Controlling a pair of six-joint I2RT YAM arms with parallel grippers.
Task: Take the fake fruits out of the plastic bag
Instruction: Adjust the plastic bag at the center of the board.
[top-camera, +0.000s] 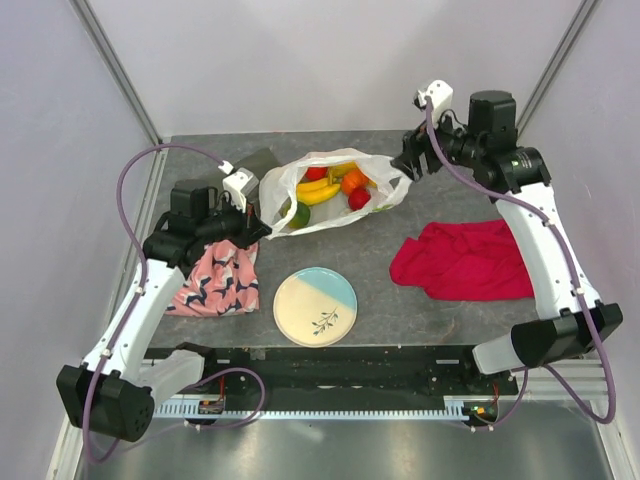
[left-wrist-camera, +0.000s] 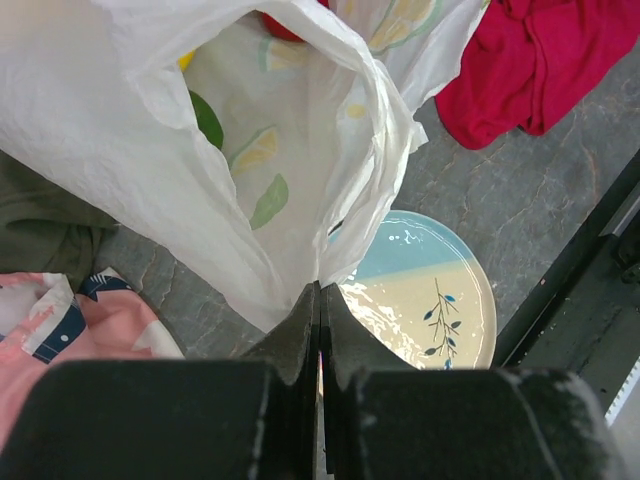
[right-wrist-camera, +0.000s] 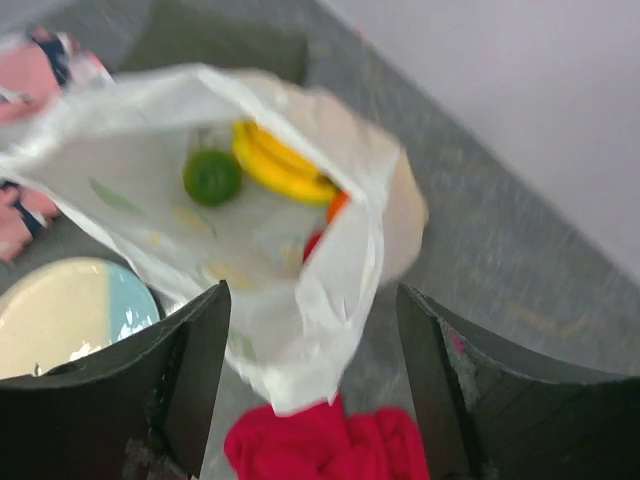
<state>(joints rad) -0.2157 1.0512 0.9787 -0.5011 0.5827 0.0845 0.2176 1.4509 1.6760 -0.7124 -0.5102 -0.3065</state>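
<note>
At the back centre of the counter, the plastic bag lies with its mouth open toward the camera above. The fake fruits are all inside it: bananas, a green round one, two red ones and an orange one.

My left tool has its jaws pressed together, with the bag's near-left rim pinched between them. The film rises from that grip in a taut fold. My right tool stands with its jaws wide apart and holds nothing. It sits just beside the bag's right rim. The wrist view is blurred, so I cannot tell whether either finger touches the film.

Edges: a dark cloth touches the bag's back-left corner. The pink patterned cloth lies under my left arm, near the bag. The plate sits near the front, apart from the bag's lower rim. The red cloth lies to the right, beneath my right arm, apart from both bag and plate.

Open room: bare counter shows between bag and plate, between plate and red cloth, and behind the bag up to the back wall.
</note>
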